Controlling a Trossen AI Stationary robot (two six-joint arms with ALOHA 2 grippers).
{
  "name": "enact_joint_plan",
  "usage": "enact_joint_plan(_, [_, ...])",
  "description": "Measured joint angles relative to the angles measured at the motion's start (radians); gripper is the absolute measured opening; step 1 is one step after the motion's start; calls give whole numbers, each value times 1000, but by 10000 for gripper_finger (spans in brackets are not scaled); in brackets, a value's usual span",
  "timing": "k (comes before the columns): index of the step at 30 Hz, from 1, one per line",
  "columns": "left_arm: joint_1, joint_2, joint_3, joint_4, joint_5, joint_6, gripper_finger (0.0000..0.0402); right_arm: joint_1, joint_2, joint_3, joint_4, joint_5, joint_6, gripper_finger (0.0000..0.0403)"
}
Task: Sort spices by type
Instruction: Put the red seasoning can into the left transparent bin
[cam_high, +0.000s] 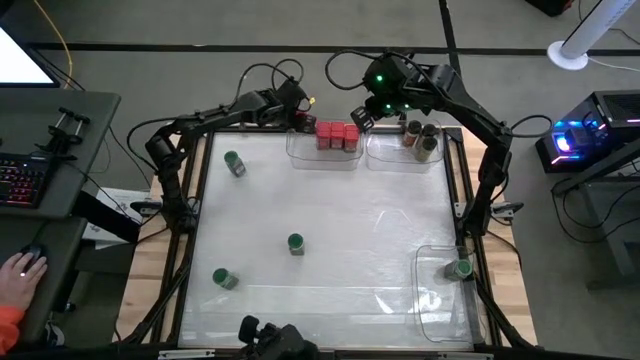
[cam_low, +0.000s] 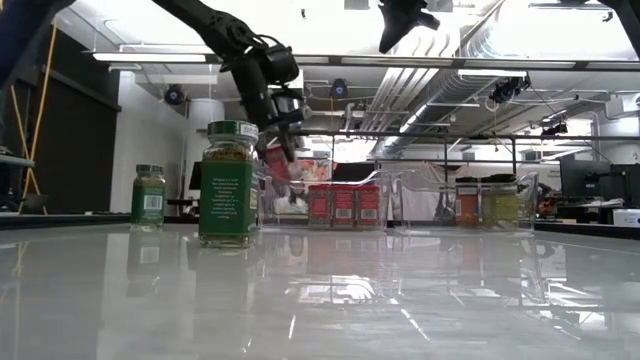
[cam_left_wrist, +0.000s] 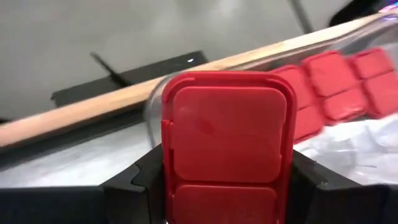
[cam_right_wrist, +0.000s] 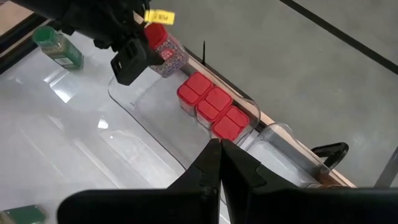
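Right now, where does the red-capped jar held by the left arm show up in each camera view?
High view: red-capped jar at the far edge, left of the red row.
Low view: jar hanging above the bin.
Left wrist view: cap fills the centre.
Right wrist view: jar near the top.
Shared landmark: row of three red jars.

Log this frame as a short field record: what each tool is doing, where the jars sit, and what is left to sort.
left tool: shut on a red-capped jar, held above the far-left bin
right tool: shut, empty, raised over the far bins
far-left bin: three red-capped jars in a row
far-right bin: dark-capped jars
near-right bin: one green-capped jar
loose on table: three green-capped jars
left to sort: the held jar and the three loose green-capped jars
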Motion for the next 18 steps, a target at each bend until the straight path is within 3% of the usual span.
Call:
enact_joint_plan(11, [-19,7,0,-12,-25,-90,182,-1,0,0,7,1,-7,0])
enact_joint_plan(18, [-20,69,0,-18,33,-124,182,-1,0,0,8,2,-7,0])
